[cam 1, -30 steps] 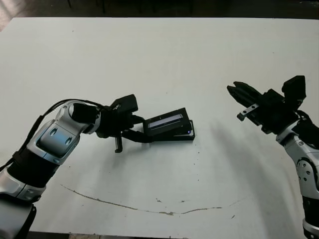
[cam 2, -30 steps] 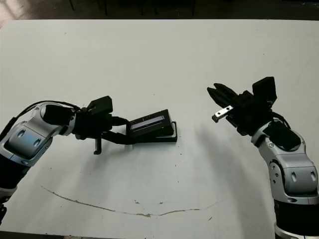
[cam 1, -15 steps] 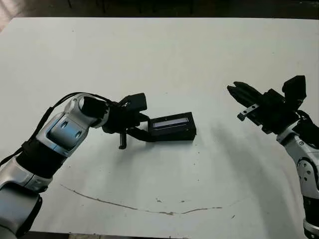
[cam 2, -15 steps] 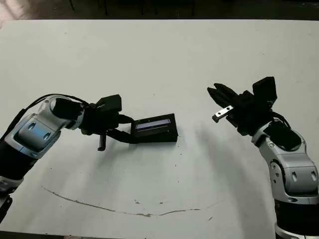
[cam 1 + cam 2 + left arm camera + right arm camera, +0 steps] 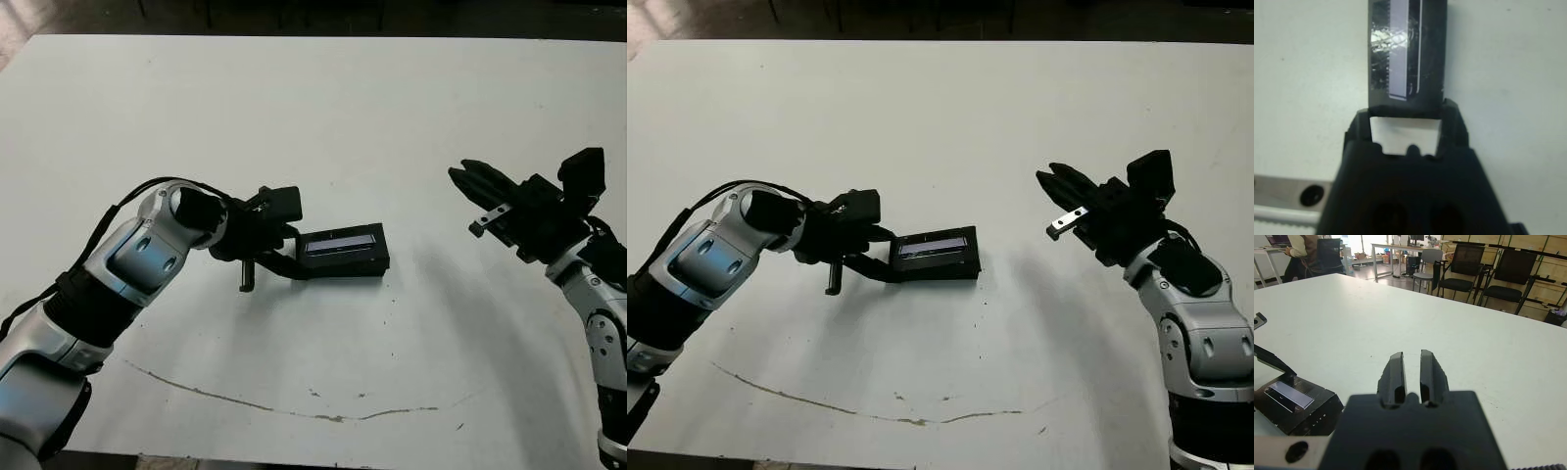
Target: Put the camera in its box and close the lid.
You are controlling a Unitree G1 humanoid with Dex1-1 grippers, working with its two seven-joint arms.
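The black lid [image 5: 341,242], with its pale bluish stripe up, lies nearly flat on the black box [image 5: 348,266] at the table's middle. My left gripper [image 5: 294,253] is at the lid's left end, shut on it. In the left wrist view its fingers [image 5: 1358,128] press both sides of the lid [image 5: 1405,54]. The camera is hidden. My right gripper [image 5: 460,178] hovers above the table well to the right of the box, shut and holding nothing. The right wrist view shows its fingers [image 5: 1397,372] close together and the box [image 5: 1308,409] off to one side.
A thin dark line [image 5: 294,406] runs across the white table near its front edge. Beyond the table's far side, the right wrist view shows chairs [image 5: 1464,269], desks and a person [image 5: 1300,247].
The lid was tilted up over the box a second ago and has come down almost flat onto it. My left arm has shifted a little right with it. The right arm has not moved.
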